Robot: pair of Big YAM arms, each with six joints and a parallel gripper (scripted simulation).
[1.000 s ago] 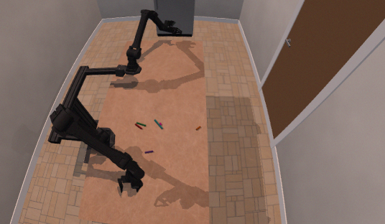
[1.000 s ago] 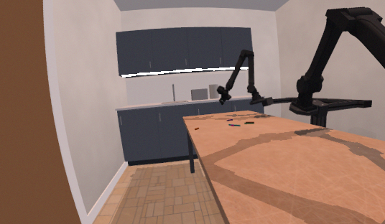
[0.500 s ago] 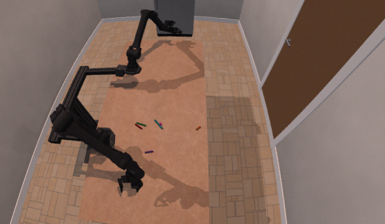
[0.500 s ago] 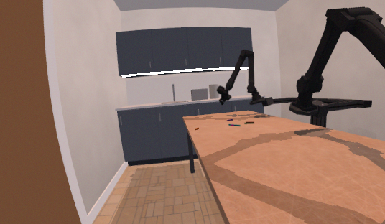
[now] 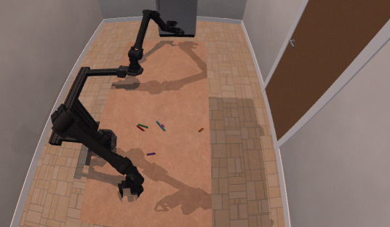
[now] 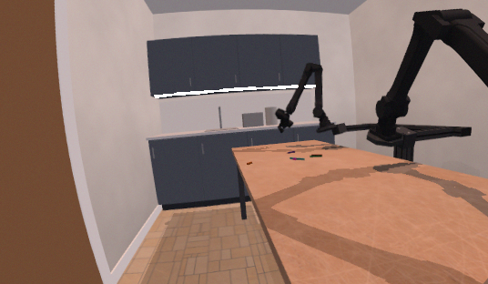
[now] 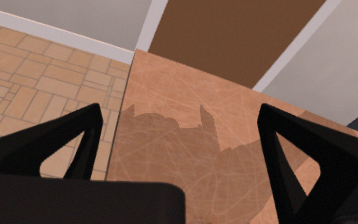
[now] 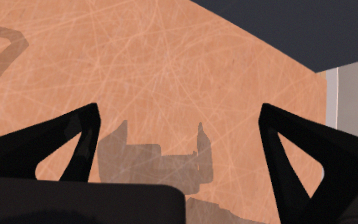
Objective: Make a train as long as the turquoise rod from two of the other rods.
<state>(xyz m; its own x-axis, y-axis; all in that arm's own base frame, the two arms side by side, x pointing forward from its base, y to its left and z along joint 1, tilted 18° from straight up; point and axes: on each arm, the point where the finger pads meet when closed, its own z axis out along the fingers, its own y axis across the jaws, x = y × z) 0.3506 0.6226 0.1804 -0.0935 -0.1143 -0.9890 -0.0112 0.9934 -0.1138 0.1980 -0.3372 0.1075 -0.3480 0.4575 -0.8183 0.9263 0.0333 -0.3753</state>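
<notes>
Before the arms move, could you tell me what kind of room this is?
Probably a small kitchen: dark wall cabinets, a counter and what looks like a tap.

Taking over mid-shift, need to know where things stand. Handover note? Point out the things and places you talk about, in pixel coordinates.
Left gripper [image 5: 181, 32] [image 7: 181, 106]: open, nothing held.
Right gripper [image 5: 130, 196] [image 6: 281, 129] [image 8: 180, 106]: open, nothing held.
Rods, on the table: turquoise rod [image 5: 159, 124] [image 6: 301, 159] with magenta rod [image 5: 162, 126] [image 6: 294, 158] beside it; green rod [image 5: 142, 126] [image 6: 316, 156] by red rod [image 5: 140, 128]; purple rod [image 5: 150, 153] [image 6: 290, 152] and orange rod [image 5: 201, 129] [image 6: 249, 163] apart.
Done: no train.
Left: lay purple+orange or green+magenta flat, in line, end to end. I'd favour purple+orange, both freestanding.
</notes>
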